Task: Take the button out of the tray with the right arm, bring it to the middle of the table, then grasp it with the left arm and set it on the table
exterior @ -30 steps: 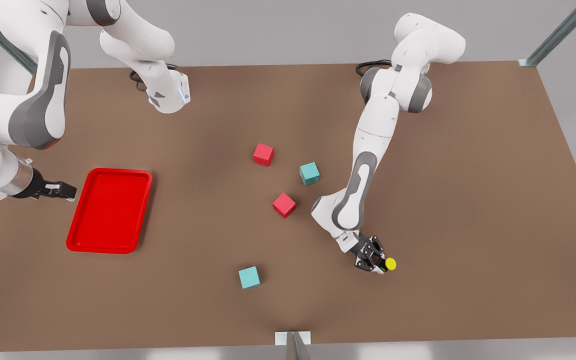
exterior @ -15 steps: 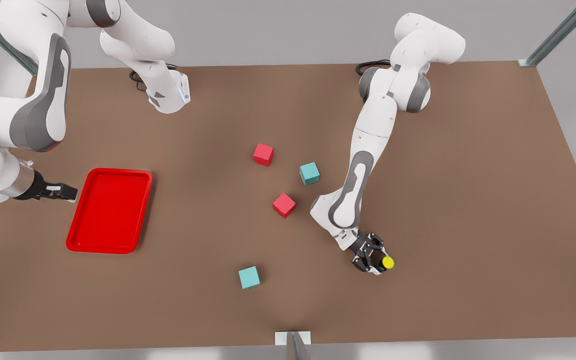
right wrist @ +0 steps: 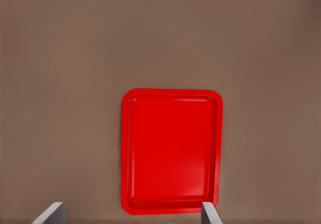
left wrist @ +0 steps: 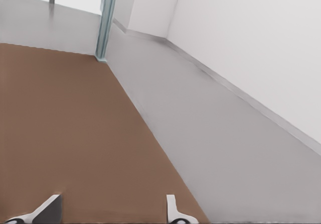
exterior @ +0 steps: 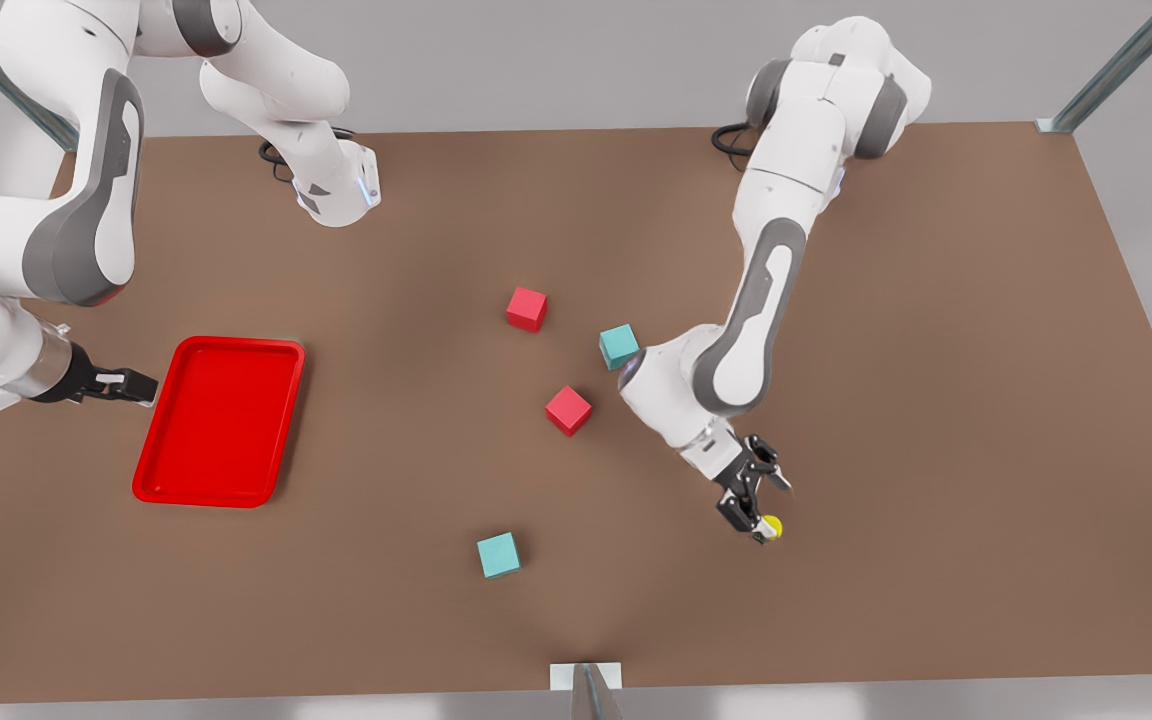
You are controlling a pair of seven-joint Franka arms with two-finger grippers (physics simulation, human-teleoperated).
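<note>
The button (exterior: 770, 526), black with a yellow cap, lies on the brown table (exterior: 936, 400) toward the front view's right, out of the tray. My left gripper (exterior: 759, 500) hovers right beside it, tilted, fingers spread; in the left wrist view the left gripper (left wrist: 111, 211) is open with nothing between its fingers (left wrist: 173, 211). The red tray (exterior: 219, 420) sits at the front view's left, with nothing in it. My right gripper (exterior: 126, 383) waits just beside the tray's outer edge, open; in the right wrist view the right gripper (right wrist: 130, 208) looks over the tray (right wrist: 170, 151).
Two red cubes (exterior: 526, 308) (exterior: 568, 410) and a teal cube (exterior: 619, 346) lie mid-table, close to the left arm's forearm. Another teal cube (exterior: 498, 555) sits nearer the front edge. Open brown surface stretches to the front view's right of the button.
The left arm's elbow and forearm rolled over, and its gripper turned and opened off the button, which shifted slightly toward the front view's left. The right arm barely moved.
</note>
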